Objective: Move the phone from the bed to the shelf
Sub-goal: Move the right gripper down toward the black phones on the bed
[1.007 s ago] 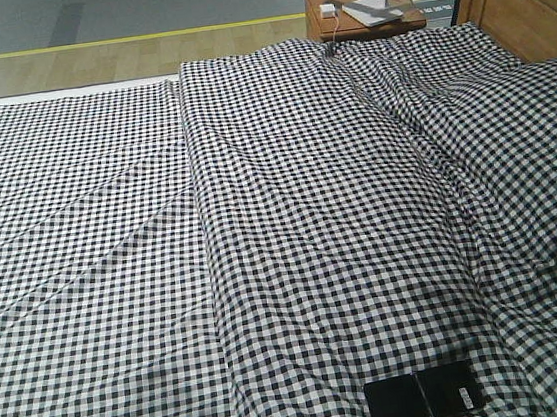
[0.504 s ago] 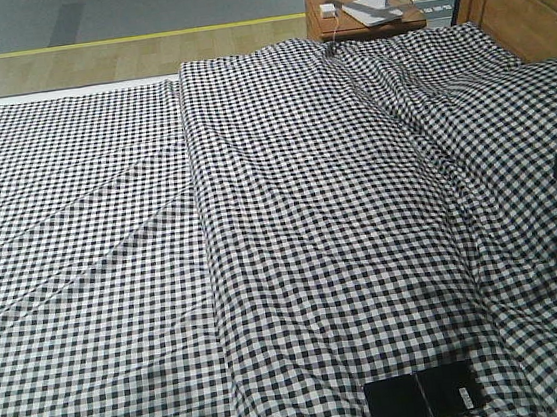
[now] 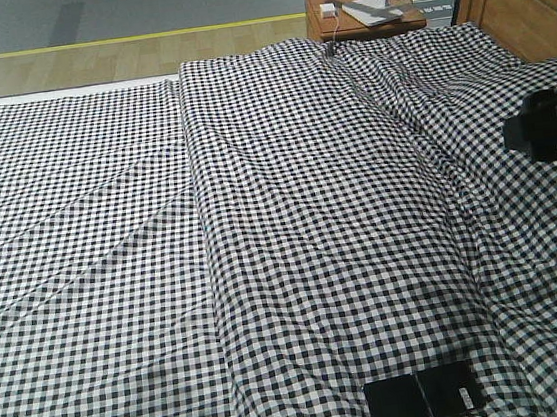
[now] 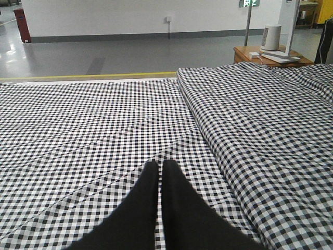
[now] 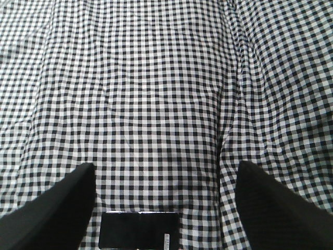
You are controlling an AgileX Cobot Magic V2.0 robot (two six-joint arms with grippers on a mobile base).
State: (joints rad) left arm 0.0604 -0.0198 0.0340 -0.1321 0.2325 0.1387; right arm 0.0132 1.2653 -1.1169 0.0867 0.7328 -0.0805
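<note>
Front view, change: the right arm has moved along the right edge of the bed, nearer the headboard. The phone has not shifted.
Front view, phone: flat on the bedding by the bed's near edge, right of middle, untouched.
Front view, meaning: I judge this the set-up for a reach, with pickup not begun. The shelf is in view beyond the bed's far edge.
Left wrist view, claw: the left gripper has its fingers pressed together on nothing, low over the bedding.
Left wrist view, room: open gingham runs to the far edge, and the shelf stands beyond the far right corner.
Right wrist view, claw: the right gripper is spread wide and empty. The phone lies below it, framed between the fingers and apart from them.
Right wrist view, room: bare bedding on every side of the phone, with a soft fold to its right. Descent looks unobstructed.
</note>
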